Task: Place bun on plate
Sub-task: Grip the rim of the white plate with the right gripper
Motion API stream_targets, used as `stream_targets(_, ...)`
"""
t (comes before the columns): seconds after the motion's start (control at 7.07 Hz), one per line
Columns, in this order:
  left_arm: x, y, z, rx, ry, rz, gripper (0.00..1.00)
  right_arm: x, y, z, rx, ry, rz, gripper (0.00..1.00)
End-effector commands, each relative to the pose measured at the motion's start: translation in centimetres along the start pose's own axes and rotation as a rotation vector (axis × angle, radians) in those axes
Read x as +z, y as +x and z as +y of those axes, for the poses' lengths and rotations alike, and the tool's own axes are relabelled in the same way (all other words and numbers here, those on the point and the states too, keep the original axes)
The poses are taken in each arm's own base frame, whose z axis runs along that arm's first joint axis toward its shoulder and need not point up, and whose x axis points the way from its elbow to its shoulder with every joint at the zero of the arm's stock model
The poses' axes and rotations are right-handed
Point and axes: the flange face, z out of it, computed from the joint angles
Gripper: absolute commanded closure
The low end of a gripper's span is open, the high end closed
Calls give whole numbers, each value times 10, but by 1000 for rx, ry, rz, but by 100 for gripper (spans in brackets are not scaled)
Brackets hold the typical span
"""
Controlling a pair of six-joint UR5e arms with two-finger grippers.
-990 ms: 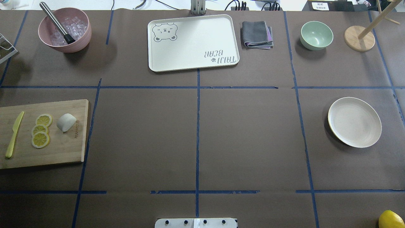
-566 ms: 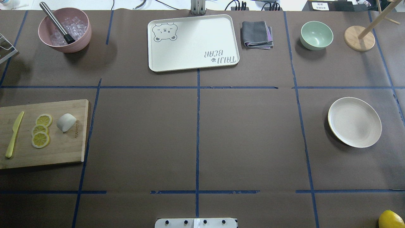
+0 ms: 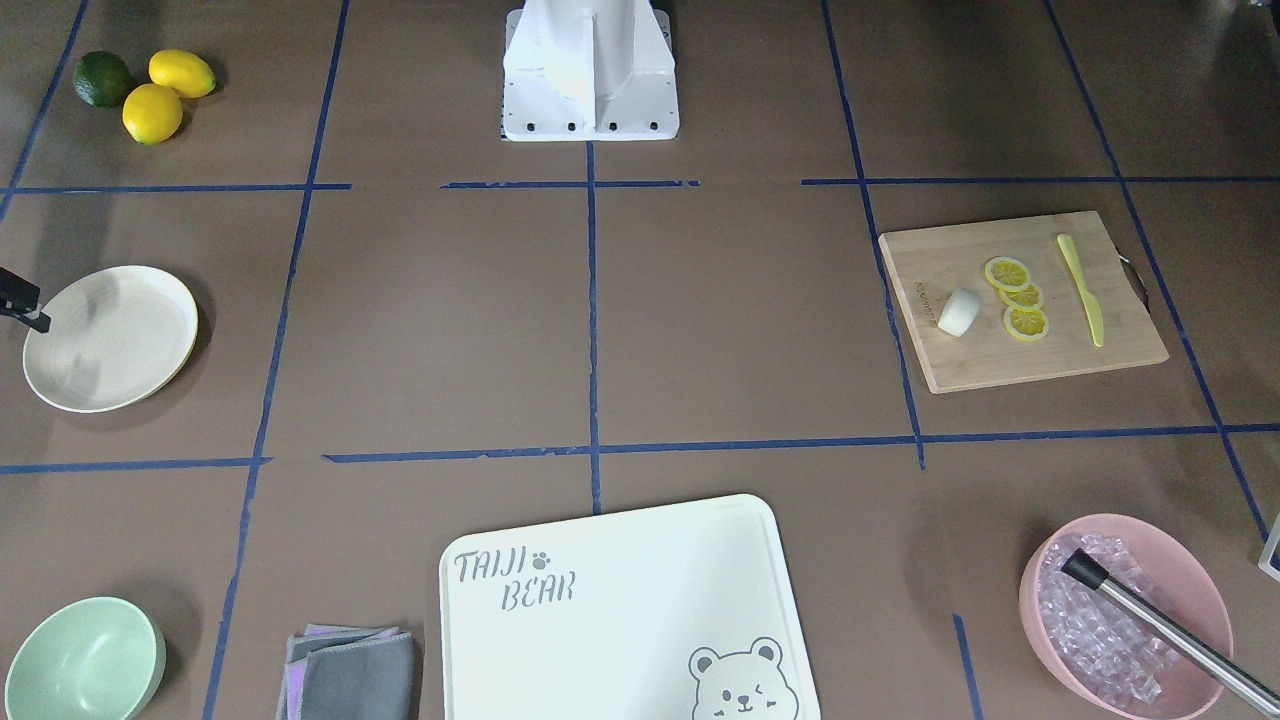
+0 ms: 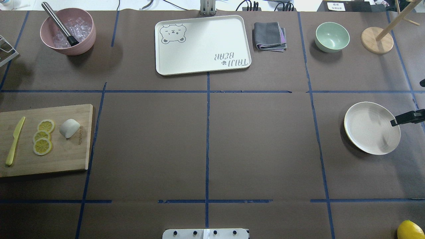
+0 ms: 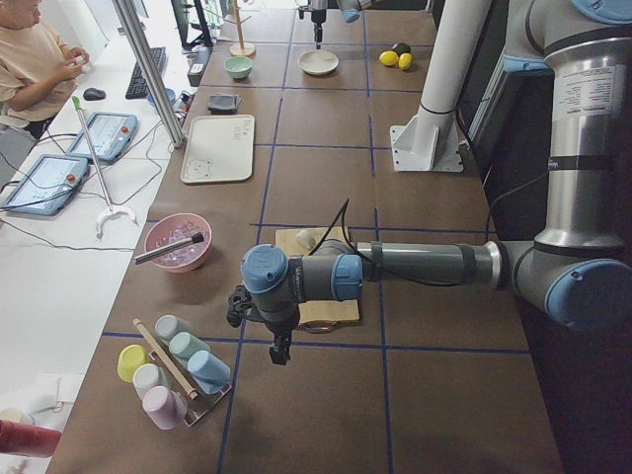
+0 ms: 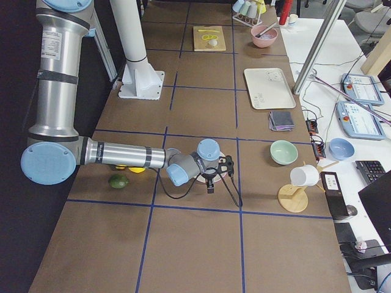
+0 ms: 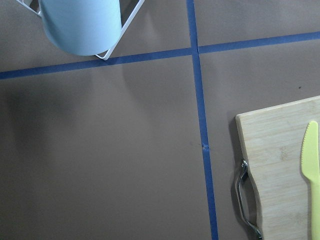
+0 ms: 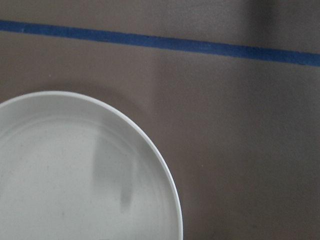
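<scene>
Bun (image 4: 69,128), small, white and smooth, lies on its side at the right part of a pale wooden cutting board (image 4: 66,159), middle left of the overhead view. Its long axis runs on a slant, from lower left to upper right in that view, with the rounded end at the upper right. Neither gripper touches it.

The right gripper (image 6: 210,183) hangs at the round cream-white plate (image 4: 365,132), middle right of the overhead view. One black finger (image 4: 403,119) reaches in from the right edge of the frame over the plate's right rim. How far the jaws are spread cannot be told, and nothing shows between them. The right wrist view looks down on the plate's bare curve at the lower left.

The left gripper (image 5: 279,351) shows only in the left side view, pointing down just beyond the board's near end. It is fully open.

By count: one bun, one plate and one board. On the board, left of the bun, lie three yellow lemon slices (image 4: 42,136) and one yellow-green plastic knife (image 4: 15,141). Along the top of the overhead view stand one pink bowl of ice (image 4: 83,43), one white bear-printed tray (image 4: 202,56), one folded grey cloth (image 4: 269,36) and one mint-green bowl (image 4: 332,36).
</scene>
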Motion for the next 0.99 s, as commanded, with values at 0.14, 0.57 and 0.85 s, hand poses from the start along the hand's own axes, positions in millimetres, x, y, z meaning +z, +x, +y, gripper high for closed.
stream_targets(0.14, 0, 0, 1, -2, -2, 0, 0, 14, -7, -8, 91, 10, -17, 55)
stream_targets(0.57, 1, -1, 1, -3, -3, 0, 0, 12, 6, 16, 55, 31, -41, 89)
stream_targets(0.85, 2, -2, 1, -4, -4, 1, 0, 2, -12, 8, 18, 51, -66, 94)
